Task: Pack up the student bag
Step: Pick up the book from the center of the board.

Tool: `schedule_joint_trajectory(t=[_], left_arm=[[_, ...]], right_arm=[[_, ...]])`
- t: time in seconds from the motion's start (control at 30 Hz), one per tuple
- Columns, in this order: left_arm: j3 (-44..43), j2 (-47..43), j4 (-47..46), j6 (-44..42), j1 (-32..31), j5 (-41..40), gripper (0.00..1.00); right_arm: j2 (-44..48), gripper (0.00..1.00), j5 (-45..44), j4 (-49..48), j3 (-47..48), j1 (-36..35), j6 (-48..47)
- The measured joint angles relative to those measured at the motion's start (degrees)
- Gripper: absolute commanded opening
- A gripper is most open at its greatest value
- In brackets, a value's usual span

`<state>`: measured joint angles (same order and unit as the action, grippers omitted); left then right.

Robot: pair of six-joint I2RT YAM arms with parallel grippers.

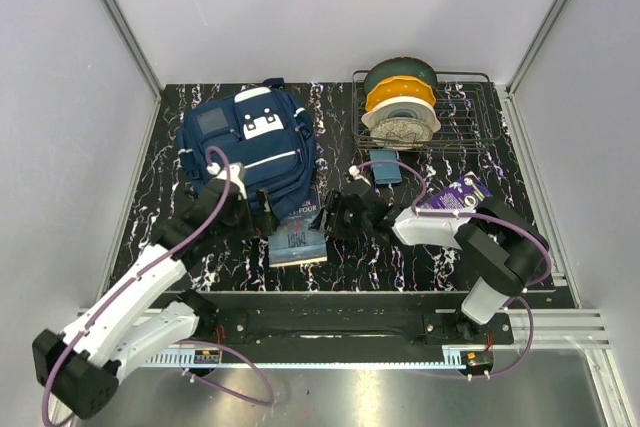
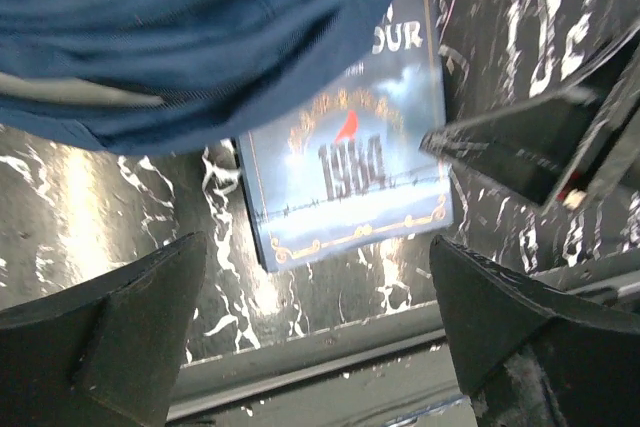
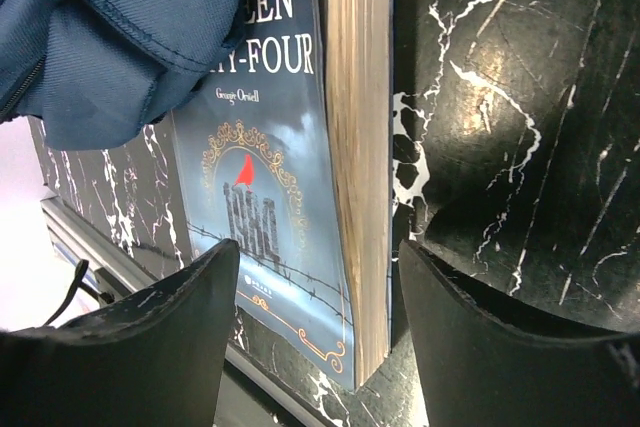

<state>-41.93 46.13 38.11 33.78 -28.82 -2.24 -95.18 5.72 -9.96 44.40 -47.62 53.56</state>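
Centre frame: left claw [image 1: 258, 215] and right claw [image 1: 335, 217] gape wide, flanking a paperback [image 1: 298, 234] half-tucked under the student bag [image 1: 250, 137], seemingly to feed it inside.

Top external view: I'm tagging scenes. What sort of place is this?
Likely a robot test cell: white walls on aluminium framing, a black marbled table, props like the student bag and wire rack.
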Motion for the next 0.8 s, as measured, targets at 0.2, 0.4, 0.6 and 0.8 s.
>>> schedule_joint_trajectory(t=[0.2,0.4,0.6,0.8], left_arm=[[3.1,4.6,-1.6,4.4,-5.6,-1.7,0.96],[6.9,11.5,-7.5,5.7,-7.2,-1.6,0.96],[7.6,16.4,-12.1,4.6,-8.0,-1.0,0.97],[8.9,21.4,-18.2,4.0,-8.0,1.4,0.97]], right_arm=[[-0.2,0.77,0.0,0.1,0.5,0.0,-0.5],[-0.2,0.79,0.9,0.3,0.5,0.0,-0.8],[-0.3,0.8,1.5,0.4,0.5,0.0,-0.8],[-2.1,0.8,2.4,0.3,1.4,0.0,-0.8]])
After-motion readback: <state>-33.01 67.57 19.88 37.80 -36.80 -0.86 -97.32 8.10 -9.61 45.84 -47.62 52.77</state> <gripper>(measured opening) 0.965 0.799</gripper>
